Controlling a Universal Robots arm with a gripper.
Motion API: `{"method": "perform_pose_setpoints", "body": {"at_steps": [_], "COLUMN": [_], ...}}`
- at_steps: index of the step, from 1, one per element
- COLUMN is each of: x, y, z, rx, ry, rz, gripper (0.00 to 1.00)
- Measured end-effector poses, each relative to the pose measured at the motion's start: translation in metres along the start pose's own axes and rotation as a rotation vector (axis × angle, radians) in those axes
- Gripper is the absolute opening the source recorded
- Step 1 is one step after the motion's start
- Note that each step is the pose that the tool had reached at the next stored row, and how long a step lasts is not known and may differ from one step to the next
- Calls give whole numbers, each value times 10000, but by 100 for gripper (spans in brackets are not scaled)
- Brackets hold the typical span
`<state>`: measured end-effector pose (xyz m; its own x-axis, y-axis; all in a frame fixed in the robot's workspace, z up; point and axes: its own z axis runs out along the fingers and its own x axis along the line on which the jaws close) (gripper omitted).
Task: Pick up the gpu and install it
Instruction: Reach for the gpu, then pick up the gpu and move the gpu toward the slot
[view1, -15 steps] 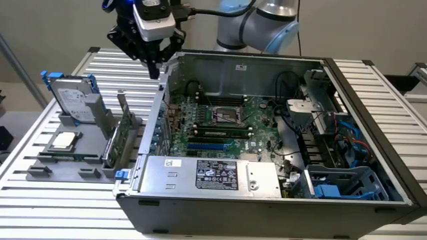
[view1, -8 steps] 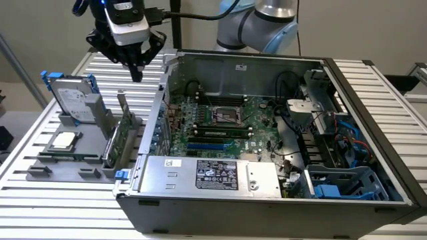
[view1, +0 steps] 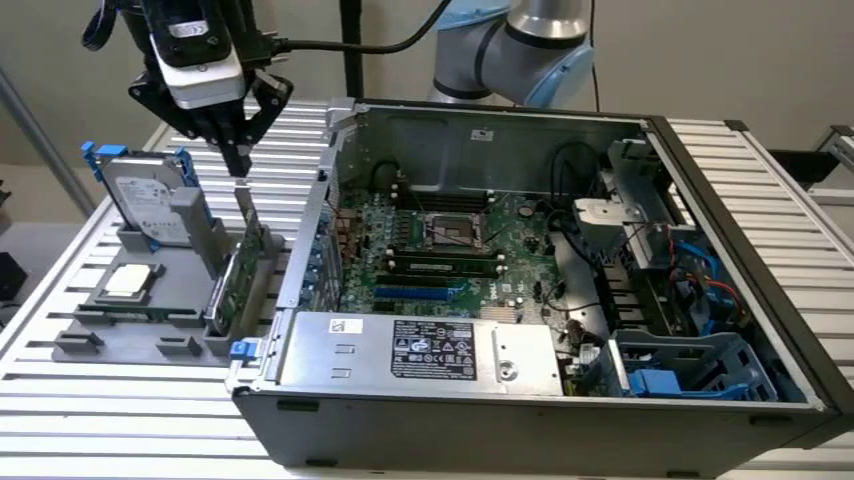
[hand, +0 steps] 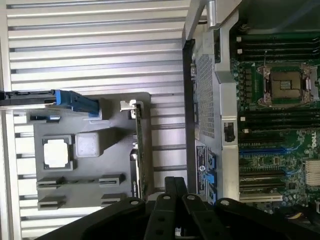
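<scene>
The gpu (view1: 242, 268) stands on edge in a slot of the grey holder (view1: 100, 345), green board facing the computer case, with its silver end bracket (view1: 246, 203) pointing up. My gripper (view1: 236, 160) hangs straight above that bracket with a small gap, fingers together and nothing held. In the wrist view the gpu (hand: 140, 150) is a thin strip seen edge-on, and the gripper (hand: 177, 189) hovers just off its end. The open case holds the motherboard (view1: 447, 245) with a blue expansion slot (view1: 420, 293).
The holder also carries a silver hard drive with blue rails (view1: 147, 205) and a small square CPU chip (view1: 130, 280). The case's metal wall (view1: 320, 220) rises close beside the gpu. A power supply (view1: 427, 350) fills the case's front. Everything rests on a slatted metal table (view1: 120, 420).
</scene>
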<state>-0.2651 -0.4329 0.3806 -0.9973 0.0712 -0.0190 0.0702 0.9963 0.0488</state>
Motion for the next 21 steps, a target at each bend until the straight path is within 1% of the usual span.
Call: {"method": "perform_pose_setpoints", "body": {"at_steps": [3, 5, 8, 9, 21], "x": [64, 122, 248, 274, 281], "y": [-64, -93, -115, -117, -118], "z": [32, 62, 108, 118, 121], "rx": [2, 2, 3, 5, 7], "ry": [12, 22, 26, 25, 27], "rz": [-1, 1, 1, 2, 1], "gripper": [0, 0, 0, 0, 0]}}
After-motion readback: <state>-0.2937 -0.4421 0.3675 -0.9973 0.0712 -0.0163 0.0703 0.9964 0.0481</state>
